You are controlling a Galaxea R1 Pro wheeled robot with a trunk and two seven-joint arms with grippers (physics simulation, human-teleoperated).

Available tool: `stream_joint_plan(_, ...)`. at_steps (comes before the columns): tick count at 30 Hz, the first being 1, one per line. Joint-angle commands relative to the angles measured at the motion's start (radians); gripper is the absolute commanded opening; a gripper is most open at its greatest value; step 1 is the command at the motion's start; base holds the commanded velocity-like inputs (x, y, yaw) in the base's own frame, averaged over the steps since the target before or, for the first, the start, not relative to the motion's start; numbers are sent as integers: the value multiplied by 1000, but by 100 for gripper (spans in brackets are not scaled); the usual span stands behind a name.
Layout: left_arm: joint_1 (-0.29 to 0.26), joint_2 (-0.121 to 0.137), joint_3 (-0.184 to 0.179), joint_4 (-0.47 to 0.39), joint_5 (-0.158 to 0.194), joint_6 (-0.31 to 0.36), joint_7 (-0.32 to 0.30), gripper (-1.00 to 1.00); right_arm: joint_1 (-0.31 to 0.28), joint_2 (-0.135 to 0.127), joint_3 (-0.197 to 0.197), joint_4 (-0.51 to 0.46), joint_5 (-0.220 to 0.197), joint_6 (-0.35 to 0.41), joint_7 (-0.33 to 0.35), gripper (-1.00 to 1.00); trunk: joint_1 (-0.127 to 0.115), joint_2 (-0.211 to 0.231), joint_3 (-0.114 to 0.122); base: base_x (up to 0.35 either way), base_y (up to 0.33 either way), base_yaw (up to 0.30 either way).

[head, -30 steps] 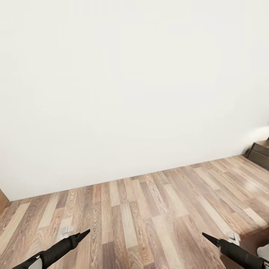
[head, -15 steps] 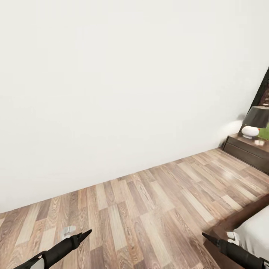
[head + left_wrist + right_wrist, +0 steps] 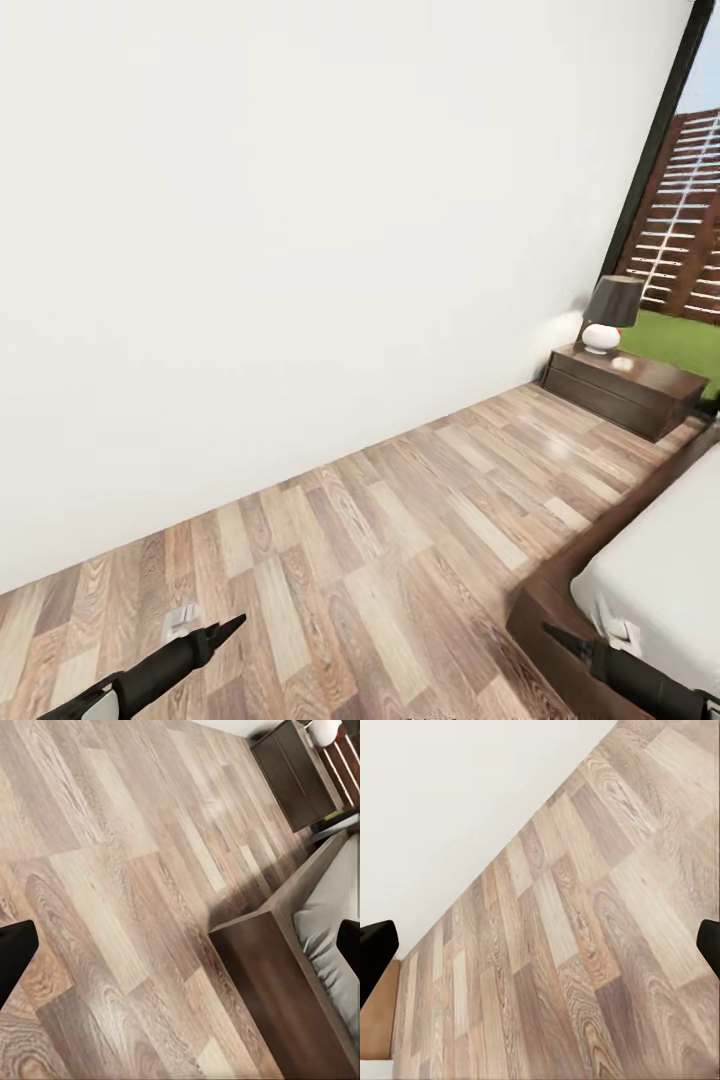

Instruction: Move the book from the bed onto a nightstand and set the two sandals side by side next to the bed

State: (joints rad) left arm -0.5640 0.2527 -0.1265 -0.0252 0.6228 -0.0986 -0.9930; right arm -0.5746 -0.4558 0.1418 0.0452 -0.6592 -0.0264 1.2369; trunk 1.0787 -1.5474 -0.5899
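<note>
Both arms are hanging low, the left gripper (image 3: 226, 628) and right gripper (image 3: 556, 634) spread wide and empty. The bed (image 3: 660, 560) corner is lying just beside them, the nightstand (image 3: 620, 388) farther off. Approach step; the next move calls for locating book and sandals.

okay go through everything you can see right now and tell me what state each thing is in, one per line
Nightstand: upright against the wall, both drawers shut.
Lamp: upright on the nightstand, looks lit.
Bed: corner in view, mattress bare, nothing on the visible part.
Left tool: open, empty, above the floor.
Right tool: open, empty.
</note>
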Motion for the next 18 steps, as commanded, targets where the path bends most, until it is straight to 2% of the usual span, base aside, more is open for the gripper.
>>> stream_joint_plan(1, 0, 0, -9, 1, 5, -10, -1, 100, -2, 0, 8, 4, -8, -3, 4, 100, 0, -1, -1, 0, 0, -284)
stream_joint_plan(18, 0, -5, -9, 1, 5, -10, -1, 100, -2, 1, 9, 4, -8, -3, 4, 100, 0, -1, -1, 0, 0, -284)
